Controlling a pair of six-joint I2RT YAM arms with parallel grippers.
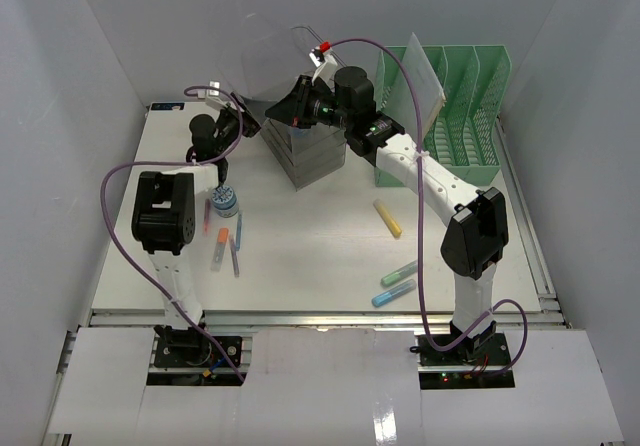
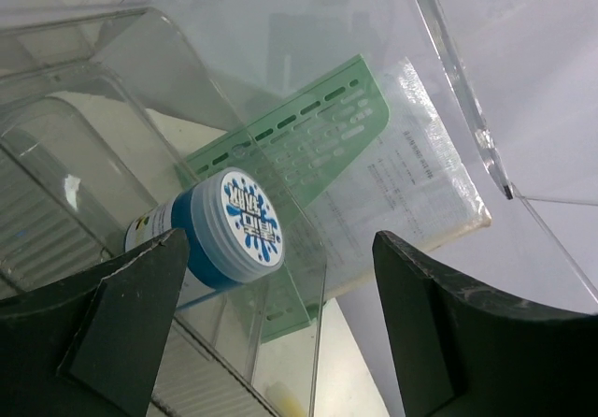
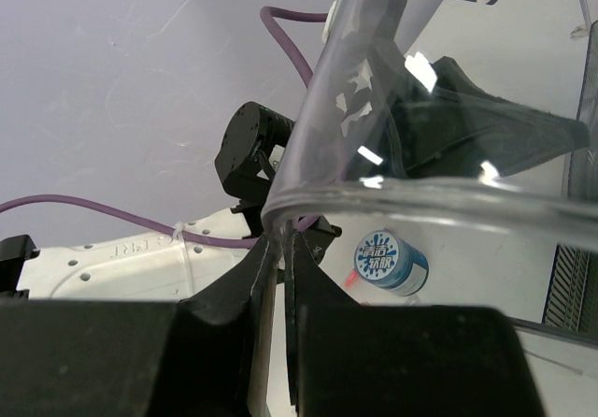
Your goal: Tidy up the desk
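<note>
Top external view: the desk [image 1: 310, 241] fills the middle of the frame, from the arm bases at the bottom up to the pale back wall.
Desk surface: a flat, white, matte rectangle, with an aluminium rail [image 1: 320, 316] along its lower edge.
Right of centre: a yellow marker [image 1: 388, 218], a green highlighter [image 1: 400, 272] and a blue highlighter [image 1: 393, 293] lie loose, each apart from the others.
Left of centre: an orange marker [image 1: 208, 216] and three pens [image 1: 228, 251] lie near a small jar [image 1: 225, 203] with a blue lid.
Upper right: a green plastic file sorter [image 1: 460, 116] with perforated walls holds an upright white sheet [image 1: 425, 76].
Upper centre: a stack of ribbed translucent trays [image 1: 308, 151] stands with a clear plastic panel [image 1: 272, 61] raised above it.
Right gripper [image 3: 280, 239]: the black wedge-shaped fingers are pinched together on the curved rim of the clear plastic panel. The right wrist view shows this contact.
Left gripper [image 2: 280, 244]: the matte black fingers are spread wide and grip nothing.
Left wrist view only: the jar lid shows a blue-and-white splash label behind glossy clear plastic layers. Whether this is seen directly or as a reflection cannot be told.
Right wrist view only: the jar appears below the panel's rim, and a purple cable [image 3: 103, 216] crosses the left of the frame.
</note>
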